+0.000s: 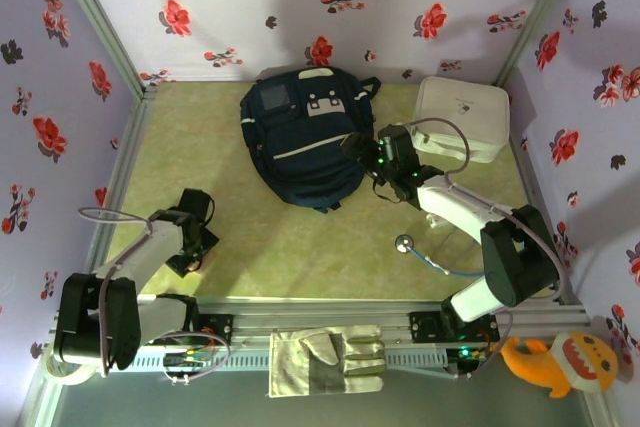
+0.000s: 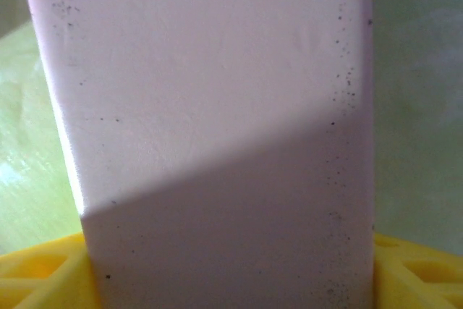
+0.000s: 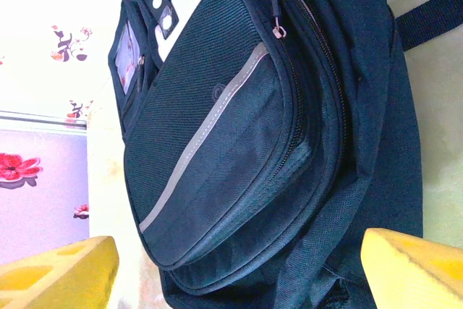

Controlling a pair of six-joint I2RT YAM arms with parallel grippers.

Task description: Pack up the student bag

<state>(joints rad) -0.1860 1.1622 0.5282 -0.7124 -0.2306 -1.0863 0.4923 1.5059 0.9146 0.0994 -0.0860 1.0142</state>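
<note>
Right wrist view: student bag [image 3: 217, 128] is framed between the spread, released jaws of right gripper [image 3: 239, 269]. Left gripper [image 2: 231, 273] is closing on pale block [image 2: 210, 106].

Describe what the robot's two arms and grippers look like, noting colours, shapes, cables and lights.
Both the left arm and right arm have white tube links between chunky black joint housings. A thin grey cable loops beside each. Small green lights glow near the right arm's wrist. The left gripper and right gripper end in yellow fingers with recessed cut-outs.
</note>
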